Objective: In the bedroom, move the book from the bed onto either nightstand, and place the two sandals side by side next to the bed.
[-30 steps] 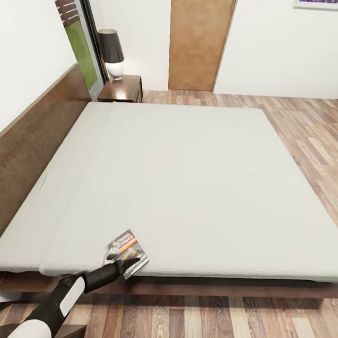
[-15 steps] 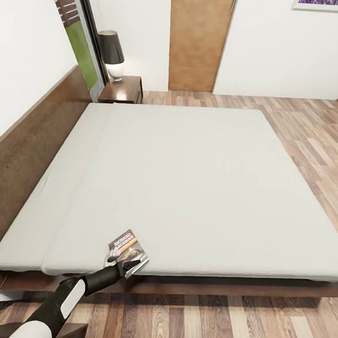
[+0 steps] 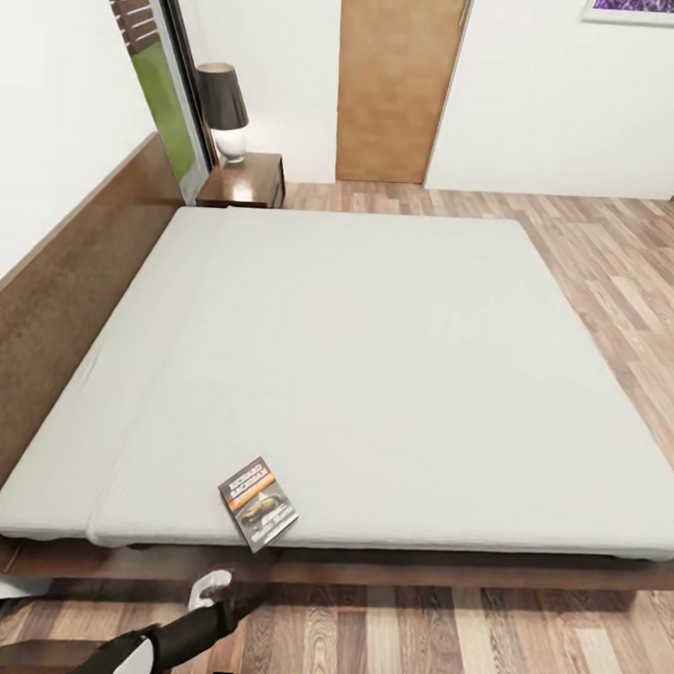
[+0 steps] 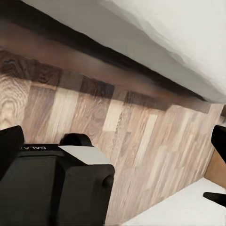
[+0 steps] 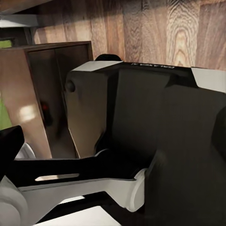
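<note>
book: the book (image 3: 257, 504) lies flat on the bed (image 3: 375, 359), at the near edge toward the left, with one corner just over the mattress edge; nothing holds it.
nightstand: the nightstand (image 3: 249, 178) stands at the far left corner of the bed, well apart from the book, with a lamp (image 3: 222, 109) on its top.
left gripper: the left gripper (image 3: 212, 589) hangs low over the wooden floor (image 3: 558, 640), near the bed frame and below the book, not touching it; in the left wrist view its dark fingertips (image 4: 219, 141) stand wide apart with bare floor between them, so it is spread and empty.
right gripper: the right wrist view is taken up by the robot's own dark body and a brown cabinet (image 5: 28, 94); i cannot tell whether that gripper is spread or pressed together.
sandals: no blue sandals can be made out on the floor or the bed.
progress: by my judgement nothing is done yet; the book is not on a nightstand and the sandals are not placed.
left to do: grasp the book, carry it to a nightstand, then find both sandals and set them side by side next to the bed.
</note>
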Robot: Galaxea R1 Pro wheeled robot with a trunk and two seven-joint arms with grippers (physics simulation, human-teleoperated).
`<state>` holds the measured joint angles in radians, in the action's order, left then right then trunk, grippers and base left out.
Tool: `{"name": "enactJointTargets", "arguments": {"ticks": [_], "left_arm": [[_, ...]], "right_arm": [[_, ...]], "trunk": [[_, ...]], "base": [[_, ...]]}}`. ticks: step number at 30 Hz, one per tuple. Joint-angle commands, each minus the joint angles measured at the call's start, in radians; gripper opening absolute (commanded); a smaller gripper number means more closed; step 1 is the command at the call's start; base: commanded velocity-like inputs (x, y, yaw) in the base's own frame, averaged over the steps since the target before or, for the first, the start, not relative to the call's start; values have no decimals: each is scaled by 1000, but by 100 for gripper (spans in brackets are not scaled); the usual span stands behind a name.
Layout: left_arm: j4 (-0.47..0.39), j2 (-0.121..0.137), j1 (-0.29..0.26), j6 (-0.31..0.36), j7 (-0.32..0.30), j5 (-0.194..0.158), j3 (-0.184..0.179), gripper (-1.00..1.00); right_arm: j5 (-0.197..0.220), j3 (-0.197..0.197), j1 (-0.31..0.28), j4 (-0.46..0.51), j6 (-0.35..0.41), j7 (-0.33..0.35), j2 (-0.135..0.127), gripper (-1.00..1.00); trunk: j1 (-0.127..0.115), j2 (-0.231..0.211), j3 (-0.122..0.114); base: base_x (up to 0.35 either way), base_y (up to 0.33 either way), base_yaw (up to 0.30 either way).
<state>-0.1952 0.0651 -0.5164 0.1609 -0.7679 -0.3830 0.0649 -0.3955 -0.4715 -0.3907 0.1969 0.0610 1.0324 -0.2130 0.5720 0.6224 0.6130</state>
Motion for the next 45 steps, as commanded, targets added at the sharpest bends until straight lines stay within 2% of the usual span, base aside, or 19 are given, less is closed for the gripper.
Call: {"name": "enactJointTargets", "arguments": {"ticks": [1,4,7,9,19,27,32,36,37,38,39,40,42,43,45], "left_arm": [[32,4,-1,-14,-4,-1,7,100],[114,8,-1,-129,-3,1,7,100],[147,8,-1,-195,-3,0,7,100],[155,8,-1,-210,-2,0,8,100],[163,9,-1,-227,-4,-2,7,100],[163,9,-1,-227,-2,-2,7,100],[163,9,-1,-225,-3,-2,7,100],[163,9,-1,-225,-4,-2,7,100],[163,9,-1,-225,-4,-2,8,100],[163,9,-1,-225,-4,-2,8,100],[163,9,-1,-225,-4,-3,8,100],[163,9,-1,-225,-5,-3,9,100],[163,10,-1,-225,-8,-3,10,100],[163,10,-1,-225,-9,-3,10,100],[163,12,-1,-225,-11,-4,12,100]], "right_arm": [[-6,-9,0,1,6,5,0,100],[-6,-9,0,1,6,5,1,100],[-6,-9,0,1,6,4,0,100],[-6,-9,0,1,6,3,0,100],[-6,-9,0,1,6,3,0,100],[-6,-7,0,-2,6,4,0,100],[-5,-8,0,0,5,-1,12,100],[-4,-11,0,6,6,-34,27,100],[-2,-11,0,8,6,-41,35,100],[-2,-11,0,12,7,-46,55,100],[-1,-12,0,15,7,-48,87,100],[-1,-12,0,17,7,-49,105,100],[-1,-13,0,28,7,-52,177,100],[0,-14,0,34,7,-53,193,100],[1,-14,-2,60,7,-53,242,100]], "trunk": [[-4,-6,-2],[-15,-27,-12],[-19,-34,-15],[-19,-34,-15],[-19,-34,-15],[-19,-34,-15],[-19,-34,-15],[-19,-34,-15],[-19,-34,-15],[-19,-34,-15],[-19,-34,-15],[-19,-34,-15],[-19,-34,-15],[-19,-34,-15],[-19,-34,-15]], "base": [[0,0,0],[0,0,5],[0,0,70],[0,0,163],[0,0,228],[0,0,39],[0,0,0],[0,0,0],[0,0,0],[0,0,0],[0,0,0],[0,0,0],[0,0,0],[0,0,0],[0,0,0]]}}
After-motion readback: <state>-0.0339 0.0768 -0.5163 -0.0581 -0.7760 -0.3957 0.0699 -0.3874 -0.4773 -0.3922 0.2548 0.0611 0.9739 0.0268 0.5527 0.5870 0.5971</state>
